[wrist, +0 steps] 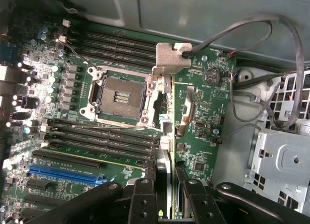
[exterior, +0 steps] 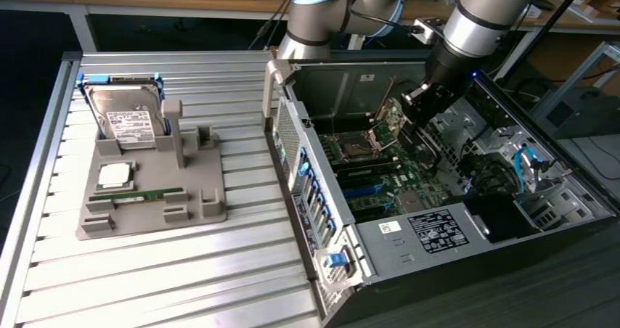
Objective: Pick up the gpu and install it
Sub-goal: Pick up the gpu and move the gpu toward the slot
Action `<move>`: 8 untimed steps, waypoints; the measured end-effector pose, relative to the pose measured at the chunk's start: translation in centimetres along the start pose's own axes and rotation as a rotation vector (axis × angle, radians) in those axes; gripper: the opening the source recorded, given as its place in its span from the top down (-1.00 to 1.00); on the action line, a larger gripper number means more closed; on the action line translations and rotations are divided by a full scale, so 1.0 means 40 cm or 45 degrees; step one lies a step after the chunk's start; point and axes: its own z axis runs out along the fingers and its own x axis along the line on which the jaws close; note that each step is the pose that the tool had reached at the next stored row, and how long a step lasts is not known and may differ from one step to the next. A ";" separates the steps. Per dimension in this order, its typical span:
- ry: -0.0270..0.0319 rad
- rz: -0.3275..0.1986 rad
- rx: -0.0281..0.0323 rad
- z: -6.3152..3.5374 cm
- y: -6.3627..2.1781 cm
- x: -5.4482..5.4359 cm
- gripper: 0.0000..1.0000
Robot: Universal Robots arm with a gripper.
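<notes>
Open computer case (exterior: pixel 320 197), motherboard (wrist: pixel 203 151), gpu (wrist: pixel 172 57) poised edge-on over it.
The gripper (wrist: pixel 167 197) clamps the gpu's near end, jaws narrow on the card. Likely risks: its bracket snagging the loose cable (wrist: pixel 232 35) beside it, or a tilted card scraping the CPU socket (wrist: pixel 118 96) instead of meeting a slot.

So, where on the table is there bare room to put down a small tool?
Free: the slatted table nearer the camera than the grey fixture, and the strip between that fixture and the computer case. Crowded: inside the case, where the gripper holds the gpu over the motherboard.
</notes>
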 end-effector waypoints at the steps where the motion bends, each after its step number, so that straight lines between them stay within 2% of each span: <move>1: 0.0000 0.000 0.0000 0.001 0.000 0.000 0.47; 8: 0.0000 -0.001 0.0000 0.008 -0.001 0.000 0.47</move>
